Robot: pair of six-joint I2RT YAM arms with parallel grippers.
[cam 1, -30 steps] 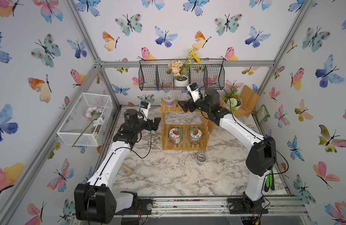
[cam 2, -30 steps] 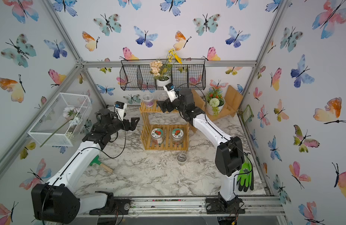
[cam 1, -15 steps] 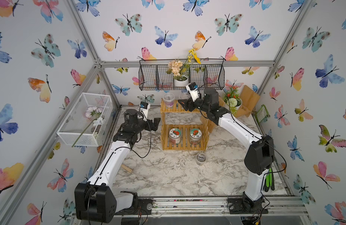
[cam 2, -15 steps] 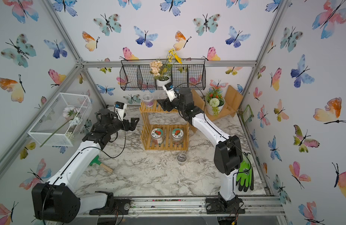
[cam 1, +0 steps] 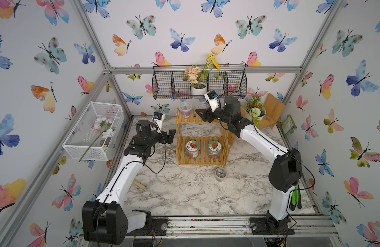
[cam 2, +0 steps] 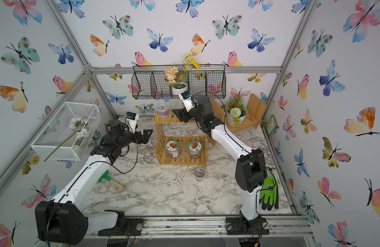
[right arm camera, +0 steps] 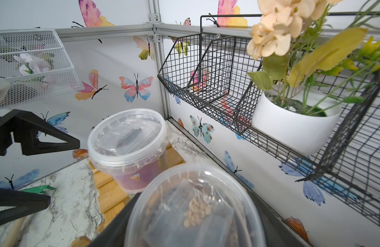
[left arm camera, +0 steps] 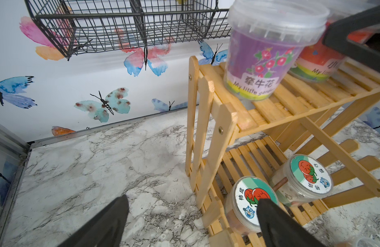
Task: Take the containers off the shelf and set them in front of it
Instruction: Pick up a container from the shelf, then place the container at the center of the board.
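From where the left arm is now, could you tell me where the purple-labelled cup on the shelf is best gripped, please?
Take the purple-labelled cup by its wall just under the wider lid, left claw coming level from the shelf end nearest it: the cup stands upright there, and the lid's lip should stop slipping.

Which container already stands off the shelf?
The clear cup on the marble table in front of the shelf; the other four are on its tiers.
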